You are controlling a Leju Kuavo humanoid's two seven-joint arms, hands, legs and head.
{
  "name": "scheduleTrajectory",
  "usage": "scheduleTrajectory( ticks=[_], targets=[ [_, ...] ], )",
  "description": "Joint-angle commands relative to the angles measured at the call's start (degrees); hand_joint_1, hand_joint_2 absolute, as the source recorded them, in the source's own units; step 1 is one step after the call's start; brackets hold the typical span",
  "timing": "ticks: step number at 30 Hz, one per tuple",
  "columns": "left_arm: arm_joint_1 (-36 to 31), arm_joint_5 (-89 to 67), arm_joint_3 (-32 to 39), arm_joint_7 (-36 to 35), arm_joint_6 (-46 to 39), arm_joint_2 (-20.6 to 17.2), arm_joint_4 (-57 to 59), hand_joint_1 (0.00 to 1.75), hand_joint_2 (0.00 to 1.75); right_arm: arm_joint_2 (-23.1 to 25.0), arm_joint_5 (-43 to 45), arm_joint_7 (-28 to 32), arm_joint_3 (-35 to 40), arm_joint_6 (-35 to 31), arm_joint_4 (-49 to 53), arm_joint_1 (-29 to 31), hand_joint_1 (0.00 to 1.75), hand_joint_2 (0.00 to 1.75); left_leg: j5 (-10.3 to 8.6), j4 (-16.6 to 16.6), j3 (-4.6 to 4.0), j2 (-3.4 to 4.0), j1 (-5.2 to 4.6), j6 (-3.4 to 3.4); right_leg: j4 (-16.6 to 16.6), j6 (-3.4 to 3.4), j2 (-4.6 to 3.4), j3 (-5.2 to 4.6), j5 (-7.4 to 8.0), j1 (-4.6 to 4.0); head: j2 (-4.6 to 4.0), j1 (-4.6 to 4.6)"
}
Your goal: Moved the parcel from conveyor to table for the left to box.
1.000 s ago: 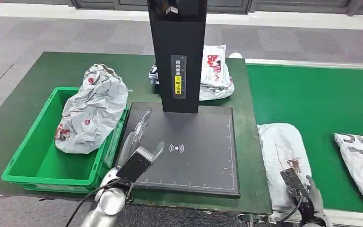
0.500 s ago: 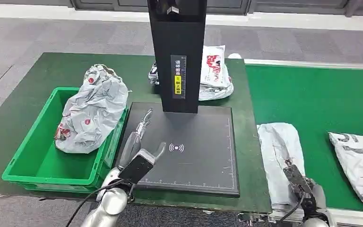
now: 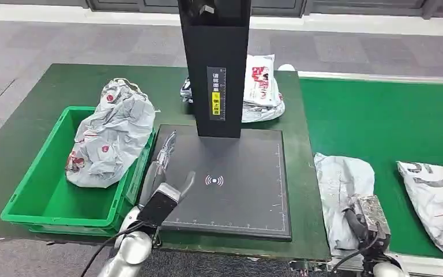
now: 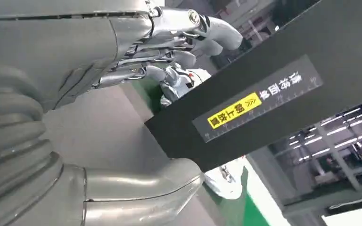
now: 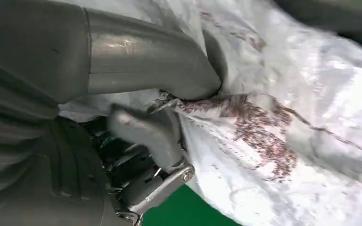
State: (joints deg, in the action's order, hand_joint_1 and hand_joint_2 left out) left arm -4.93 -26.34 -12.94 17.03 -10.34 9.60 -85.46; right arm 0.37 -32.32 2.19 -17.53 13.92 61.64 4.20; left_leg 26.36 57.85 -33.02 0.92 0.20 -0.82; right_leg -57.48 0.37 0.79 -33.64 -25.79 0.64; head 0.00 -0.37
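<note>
Right hand (image 3: 362,222) gripping near end of soft poly-bag parcel (image 3: 341,190) on conveyor (image 3: 380,115).
Parcel lies at belt edge beside tabletop (image 3: 46,86); looks light, limp, slick, so bunch a fold at the near end, expect sag. Left hand (image 3: 167,167) empty, fingers spread, over scanner pad (image 3: 242,190).

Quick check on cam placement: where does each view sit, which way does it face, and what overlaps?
Head view: high on the body, facing forward and down at the black scan pad, green bin and conveyor; both arms rise from below.
Left wrist view: behind the left hand, facing the black post.
Right wrist view: behind the right hand, close on the white parcel.
Shared: head and right wrist views both show that parcel.
</note>
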Motion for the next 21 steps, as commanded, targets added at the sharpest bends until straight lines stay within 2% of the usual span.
scheduleTrajectory(
  ticks=[1, 3, 7, 21],
  targets=[
    [-0.08, 0.87, 0.95, 0.70, -1.36, -1.34, 1.38, 0.00, 1.75, 0.87, 17.37, 3.94, -1.49, 5.04, -4.04, 4.48, 1.75, 1.75, -0.05, -0.12, 0.07, 0.03, 0.01, 0.01, 0.13, -0.02, -0.17, 0.05, 0.08, 0.00, 0.00, 0.00],
    [-0.11, 1.08, 1.36, 1.15, -1.78, -1.10, 1.77, 0.00, 1.75, 1.49, 25.89, 3.98, -1.82, 5.91, -3.27, 5.45, 1.75, 1.75, -0.04, -0.11, 0.05, 0.14, 0.00, 0.01, 0.11, -0.03, -0.29, 0.00, 0.11, 0.01, 0.00, 0.00],
    [-0.30, 1.21, 1.65, 1.91, -2.43, -0.58, 2.73, 0.00, 1.75, 1.36, 34.38, 3.47, 1.23, 5.87, -0.82, 6.62, 1.75, 1.75, -0.04, -0.11, 0.05, 0.17, 0.01, 0.00, 0.10, -0.04, -0.25, -0.01, 0.10, 0.01, 0.00, 0.00],
    [-0.28, 1.20, 1.74, 1.91, -2.50, -0.53, 2.61, 0.00, 1.75, 1.31, 35.71, 4.09, 1.51, 6.29, -0.55, 6.82, 1.75, 1.75, -0.02, -0.04, 0.00, -0.04, 0.01, 0.01, 0.04, -0.02, -0.07, 0.02, 0.04, 0.04, 0.00, 0.00]
  ],
)
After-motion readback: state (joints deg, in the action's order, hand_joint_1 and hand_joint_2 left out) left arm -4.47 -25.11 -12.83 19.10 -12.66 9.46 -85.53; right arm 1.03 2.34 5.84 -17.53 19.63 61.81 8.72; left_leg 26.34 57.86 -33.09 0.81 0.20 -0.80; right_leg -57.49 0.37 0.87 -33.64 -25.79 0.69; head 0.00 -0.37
